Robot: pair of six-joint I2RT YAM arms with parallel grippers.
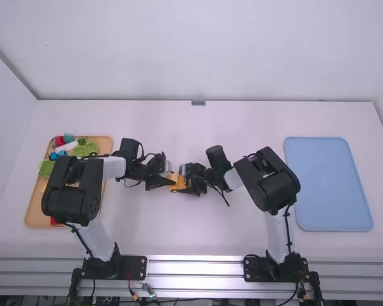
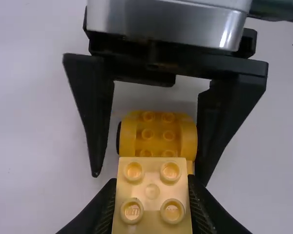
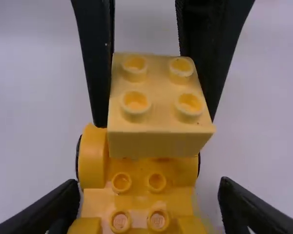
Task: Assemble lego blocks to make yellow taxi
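In the high view, the left gripper (image 1: pixel 166 182) and right gripper (image 1: pixel 186 182) meet over the middle of the white table (image 1: pixel 198 236), a small orange patch between them. The left wrist view resolves this into a pale yellow four-stud block (image 2: pixel 152 191), clamped between the left gripper's fingers, and a darker yellow studded car body (image 2: pixel 157 132). The right wrist view shows more of that body, with dark wheel edges at both sides and the right gripper's fingers spread apart around it. The high view adds the surroundings: a tan tray (image 1: pixel 33 215) of coloured blocks (image 1: pixel 86 150) on the left, a flat blue tray (image 1: pixel 329 185) on the right, pale walls (image 1: pixel 198 51) behind and a metal rail (image 1: pixel 195 268) along the near edge. The block covers part of the body, so whether the two touch cannot be told; the left arm hides part of the tan tray.
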